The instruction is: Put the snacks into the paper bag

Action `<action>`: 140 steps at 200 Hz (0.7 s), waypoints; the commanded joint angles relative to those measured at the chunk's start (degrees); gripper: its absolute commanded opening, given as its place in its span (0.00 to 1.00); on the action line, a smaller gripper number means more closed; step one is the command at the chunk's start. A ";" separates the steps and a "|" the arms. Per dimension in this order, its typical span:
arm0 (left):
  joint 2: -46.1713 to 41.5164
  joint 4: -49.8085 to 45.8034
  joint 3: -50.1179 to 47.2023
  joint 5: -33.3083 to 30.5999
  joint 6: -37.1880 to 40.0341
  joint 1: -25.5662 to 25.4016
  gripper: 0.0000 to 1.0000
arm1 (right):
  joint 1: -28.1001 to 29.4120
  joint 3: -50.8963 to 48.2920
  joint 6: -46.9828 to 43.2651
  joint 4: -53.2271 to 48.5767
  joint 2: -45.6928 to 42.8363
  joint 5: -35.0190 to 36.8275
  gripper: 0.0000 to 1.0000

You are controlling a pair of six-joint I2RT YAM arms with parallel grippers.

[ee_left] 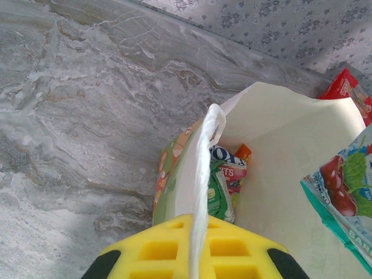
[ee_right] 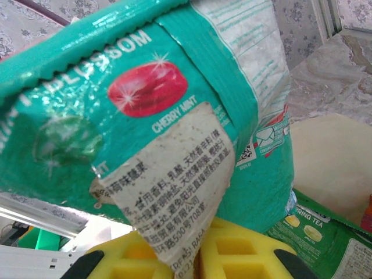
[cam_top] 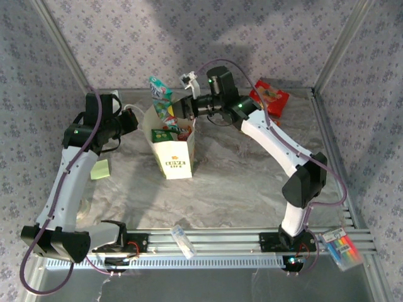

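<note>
While the right end effector (ee_right: pixel 197 251) clamps a shiny teal foil packet (ee_right: pixel 174 87) reading "CHERRY MINT" over the cream-white paper bag (cam_top: pixel 176 160) lettered "LOVE LIFE", the left end effector (ee_left: pixel 197 247) pinches its white cord handle (ee_left: pixel 204 168). Several packets (ee_left: pixel 224 180) lie inside the bag, and a red packet (cam_top: pixel 272 99) rests on the desk (cam_top: pixel 239 189) beyond.

The left arm (cam_top: pixel 60 189) rises from the near edge of the surface at its left corner, bends at a high elbow and turns inward. The left gripper (cam_top: pixel 129 121) (ee_left: pixel 197 235) has its yellow jaws pressed together on a white cord handle (ee_left: pixel 200 168) (the cord runs straight between them). The right arm (cam_top: pixel 277 141) climbs from the near right, folds at its elbow and stretches toward the middle of the far edge. The right gripper (cam_top: pixel 184 108) (ee_right: pixel 197 247) has its jaws clamped on a teal packet (cam_top: pixel 160 91) (ee_right: pixel 174 87).
</note>
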 commanded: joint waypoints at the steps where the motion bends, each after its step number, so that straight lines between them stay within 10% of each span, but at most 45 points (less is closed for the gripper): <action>1: 0.28 -0.74 2.02 -0.55 0.92 -0.44 0.06 | 0.26 3.36 0.23 -0.10 0.16 -1.44 0.16; 140: 0.59 -1.01 2.70 -0.80 1.27 -0.41 0.06 | 0.90 5.75 -1.25 -5.99 3.33 1.62 0.27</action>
